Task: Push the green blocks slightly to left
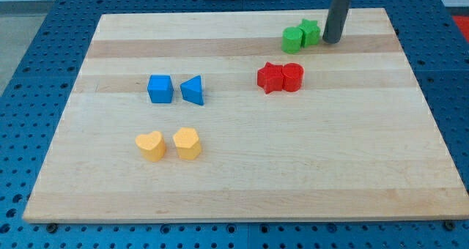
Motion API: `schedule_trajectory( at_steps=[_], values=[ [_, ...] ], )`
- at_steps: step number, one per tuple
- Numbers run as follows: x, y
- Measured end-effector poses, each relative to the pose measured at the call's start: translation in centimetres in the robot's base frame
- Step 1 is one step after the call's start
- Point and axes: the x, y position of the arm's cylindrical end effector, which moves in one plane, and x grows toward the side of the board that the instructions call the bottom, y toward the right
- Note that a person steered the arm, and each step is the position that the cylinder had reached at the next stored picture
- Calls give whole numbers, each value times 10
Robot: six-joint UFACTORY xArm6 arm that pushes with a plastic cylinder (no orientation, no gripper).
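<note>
Two green blocks sit together near the view's top right of the wooden board (242, 183): a green round block (293, 40) on the left and a green star block (310, 31) touching it on the right. My tip (331, 40) stands just to the right of the green star block, very close to it or touching it. The rod rises straight up out of the view's top.
A red star block (271, 77) and a red round block (292, 77) sit touching below the green pair. A blue cube (160, 88) and a blue triangular block (193, 90) lie at centre left. A yellow heart block and a yellow hexagon block lie below them.
</note>
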Motion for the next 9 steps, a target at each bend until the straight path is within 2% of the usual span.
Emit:
schedule_trajectory(
  at_steps=[3, 4, 8, 9],
  values=[
    [9, -23],
    [30, -23],
    [32, -20],
    [46, -20]
  ],
)
